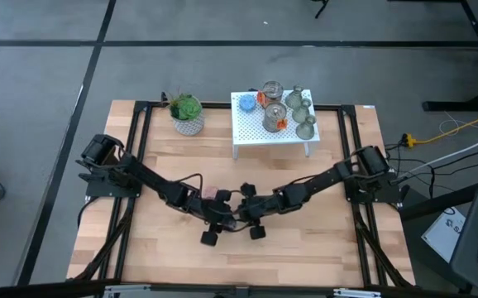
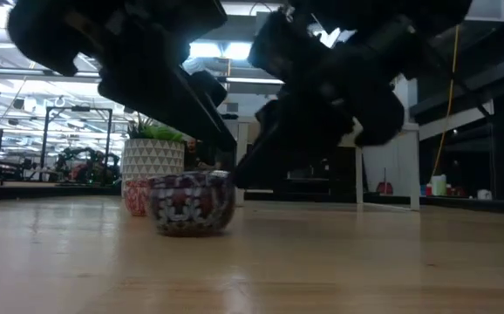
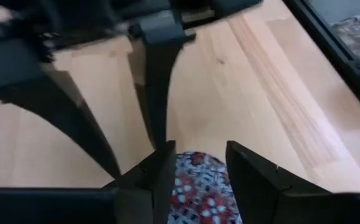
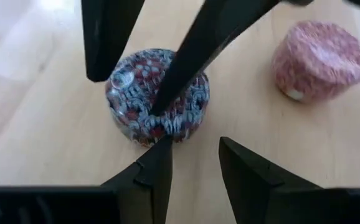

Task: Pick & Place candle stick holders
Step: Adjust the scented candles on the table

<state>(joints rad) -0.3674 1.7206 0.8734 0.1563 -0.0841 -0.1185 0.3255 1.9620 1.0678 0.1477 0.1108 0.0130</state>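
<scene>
A small round cup with a red, blue and white mosaic pattern stands on its base on the table, also seen in the low view. My left gripper is open above it: one finger lies over the cup's top and the other stands outside its side. My right gripper is open and empty, with its tips just short of the cup's near side. The olive-grey candle stick holders stand on a white shelf at the table's far edge. My left gripper straddles the cup's rim, slanting down from above. One finger is over the top and one is outside the wall. I cannot tell whether either finger touches the cup. The cup stands upright on the table.
A pink speckled lump lies on the table beside the cup. The white shelf also holds a blue disc and glass jars. A potted plant stands at the far left. Bare wood lies toward the table's near edge.
</scene>
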